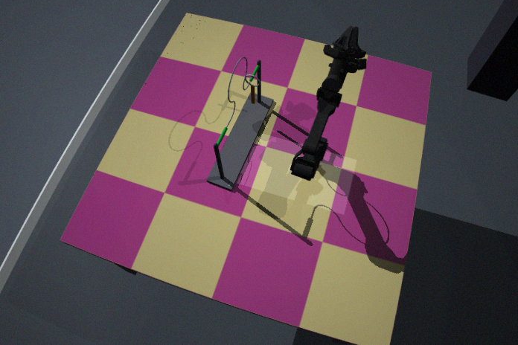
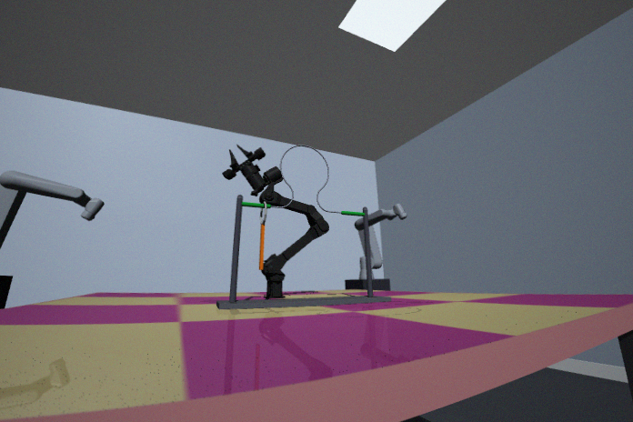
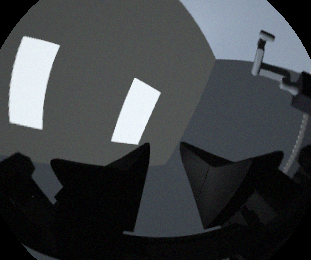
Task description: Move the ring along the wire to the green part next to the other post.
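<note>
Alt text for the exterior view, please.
Black robot arm with its open fingers raised, behind a wire-loop frame; a ring with an orange handle hangs on the left green wire section, unheld. Two grey arms stand farther back.

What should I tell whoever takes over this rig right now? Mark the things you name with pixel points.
Claw (image 1: 354,27) (image 2: 234,147) (image 3: 164,146): part open, nothing between the fingers, raised well away from the handle.
Ring (image 1: 258,78) (image 2: 261,217): hanging on the green part by the post (image 1: 259,82) (image 2: 236,248) at the exterior view's left, orange handle (image 1: 252,94) (image 2: 262,247) down.
Done: no transfer yet.
Left: grip handle, carry ring to the other green part (image 1: 222,136) (image 2: 352,213) without touching grey wire, release, back off.
</note>
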### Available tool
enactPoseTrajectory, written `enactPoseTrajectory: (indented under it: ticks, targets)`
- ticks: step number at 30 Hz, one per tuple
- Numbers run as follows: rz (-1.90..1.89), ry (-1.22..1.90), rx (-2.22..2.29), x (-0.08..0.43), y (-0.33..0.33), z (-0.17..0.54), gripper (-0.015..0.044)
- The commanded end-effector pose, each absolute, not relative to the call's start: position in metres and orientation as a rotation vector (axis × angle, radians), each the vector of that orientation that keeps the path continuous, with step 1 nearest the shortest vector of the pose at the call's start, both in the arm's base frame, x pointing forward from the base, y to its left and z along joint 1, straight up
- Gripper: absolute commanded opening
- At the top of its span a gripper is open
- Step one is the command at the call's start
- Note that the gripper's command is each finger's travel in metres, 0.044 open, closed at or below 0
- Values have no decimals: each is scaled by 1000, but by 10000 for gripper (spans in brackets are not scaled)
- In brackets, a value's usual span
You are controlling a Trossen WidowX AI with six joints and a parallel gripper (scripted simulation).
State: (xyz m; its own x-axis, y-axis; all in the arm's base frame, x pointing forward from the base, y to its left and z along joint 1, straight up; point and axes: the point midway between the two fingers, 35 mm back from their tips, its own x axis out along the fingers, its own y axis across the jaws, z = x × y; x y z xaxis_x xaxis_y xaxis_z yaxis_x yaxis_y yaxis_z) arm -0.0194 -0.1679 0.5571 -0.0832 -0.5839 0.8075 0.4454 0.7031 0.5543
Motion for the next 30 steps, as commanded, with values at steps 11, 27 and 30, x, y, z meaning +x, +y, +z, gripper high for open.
enactPoseTrajectory:
  ticks: [11, 27, 30]
  targets:
    - [-991, -497, 152, 72, -280, 368, 160]
    - [-389, 146, 68, 166, -206, 142, 160]
    - [-241, 183, 49, 174, -173, 113, 160]
